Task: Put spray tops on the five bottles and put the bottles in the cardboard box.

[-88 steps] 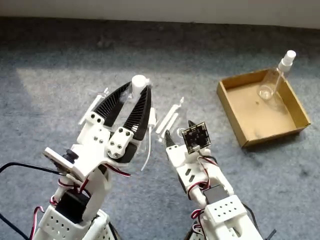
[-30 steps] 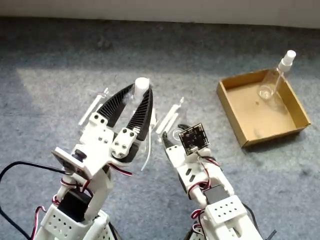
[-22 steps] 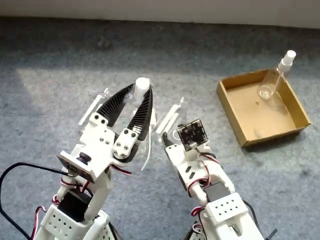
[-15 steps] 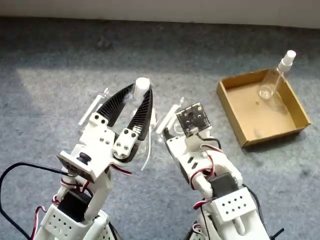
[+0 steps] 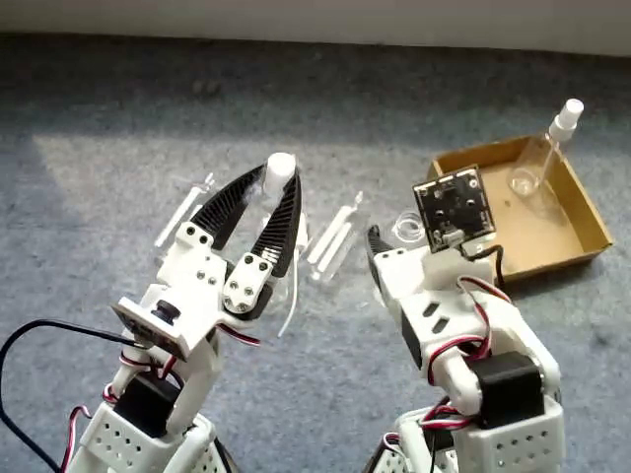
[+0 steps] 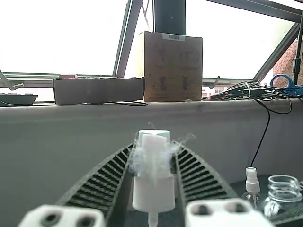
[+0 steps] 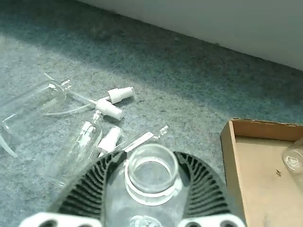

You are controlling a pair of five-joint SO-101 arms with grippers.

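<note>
White spray top [image 6: 152, 182] clamped between left fingers [image 6: 105, 179], clear bottle [image 7: 151, 176] gripped between right fingers [image 7: 83, 197].

Five clear bottles [image 7: 28, 106] and five spray tops [image 7: 120, 93] are lying, standing or being held around the one cardboard box [image 5: 552, 261].

The high camera sits above and behind the 2 arms [image 5: 187, 305], looking down over the grey carpeted table [image 5: 118, 108] toward the far wall [image 5: 315, 18]. Left wrist camera looks level along its black ribbed fingers [image 6: 104, 177], close on the white plastic spray top [image 6: 152, 189], facing a windowsill [image 6: 94, 101]. Right wrist camera tilts down, close over the clear bottle [image 7: 151, 171], and it shares the shallow brown cardboard box [image 7: 227, 151] with the high view.
</note>
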